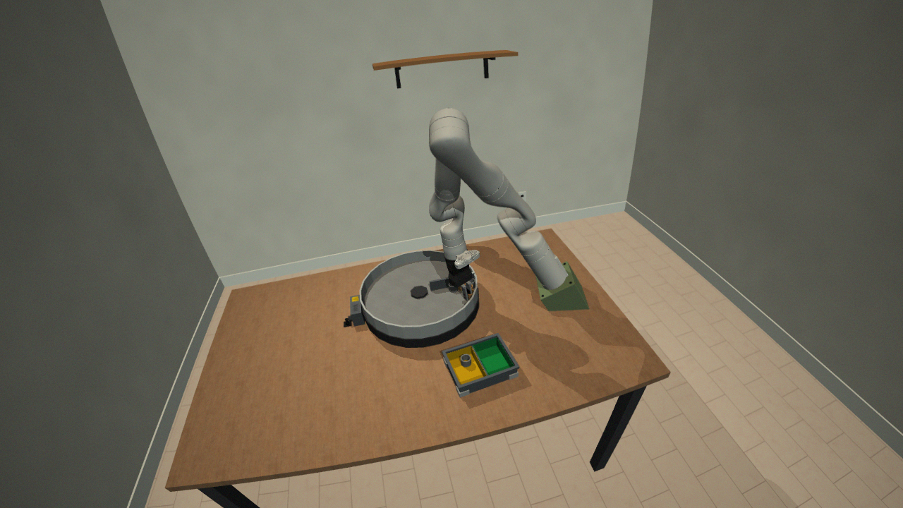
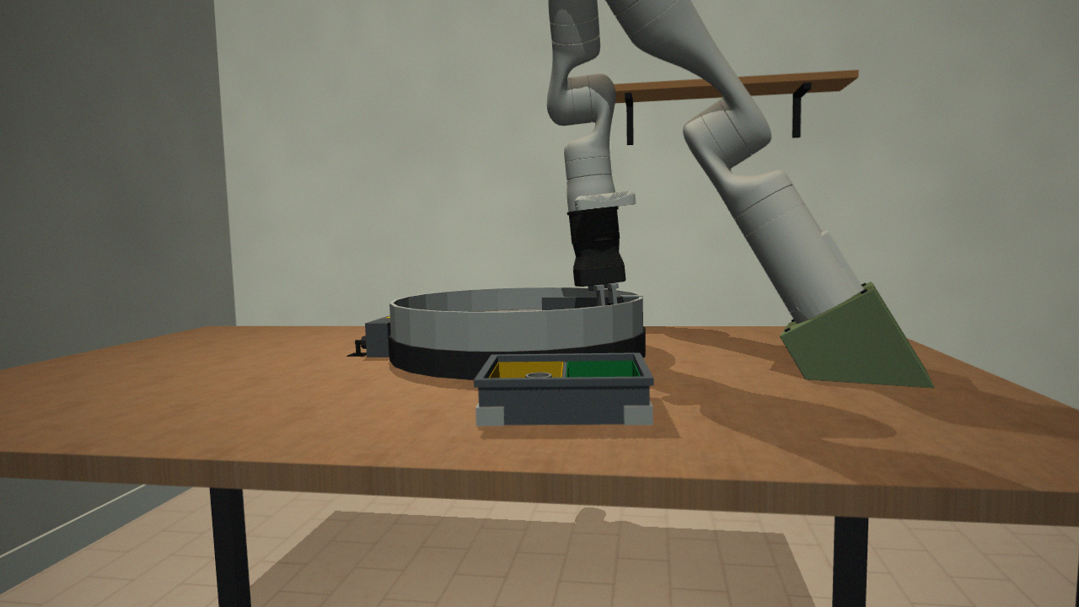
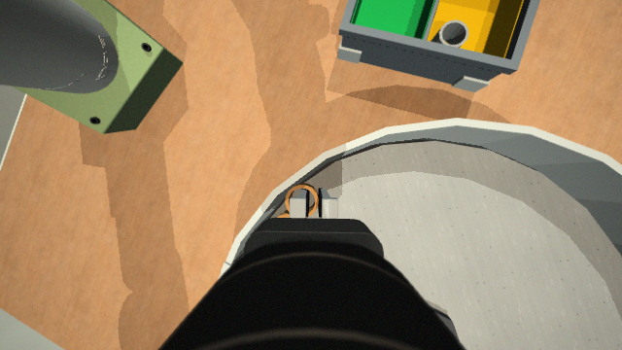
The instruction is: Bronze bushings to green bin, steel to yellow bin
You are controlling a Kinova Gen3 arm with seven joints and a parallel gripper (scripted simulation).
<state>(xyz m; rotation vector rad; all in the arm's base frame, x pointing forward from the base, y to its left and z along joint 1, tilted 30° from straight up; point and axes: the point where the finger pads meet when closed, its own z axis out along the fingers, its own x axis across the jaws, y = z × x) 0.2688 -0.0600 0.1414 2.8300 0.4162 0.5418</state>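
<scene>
A bronze bushing [image 3: 288, 199] stands on the grey turntable [image 1: 403, 324] [image 2: 512, 324] [image 3: 486, 128], close against the inside of its rim on the side towards the arm's base. My gripper [image 1: 465, 289] [image 2: 605, 296] [image 3: 313, 197] reaches down into the turntable. One finger is inside the ring and the other outside, shut on its wall. A steel bushing [image 1: 465, 358] [image 2: 537, 374] [image 3: 453, 33] stands in the yellow bin [image 1: 470, 374] [image 2: 512, 368] [image 3: 486, 19]. The green bin [image 1: 493, 355] [image 2: 602, 368] [image 3: 389, 15] beside it holds nothing.
The two bins share one grey tray in front of the turntable. A dark hub [image 1: 417, 291] sits at the turntable's centre. A small motor box [image 1: 355, 307] [image 2: 375, 330] is at its left. The arm's green base [image 1: 564, 293] [image 2: 860, 339] [image 3: 131, 68] stands to the right.
</scene>
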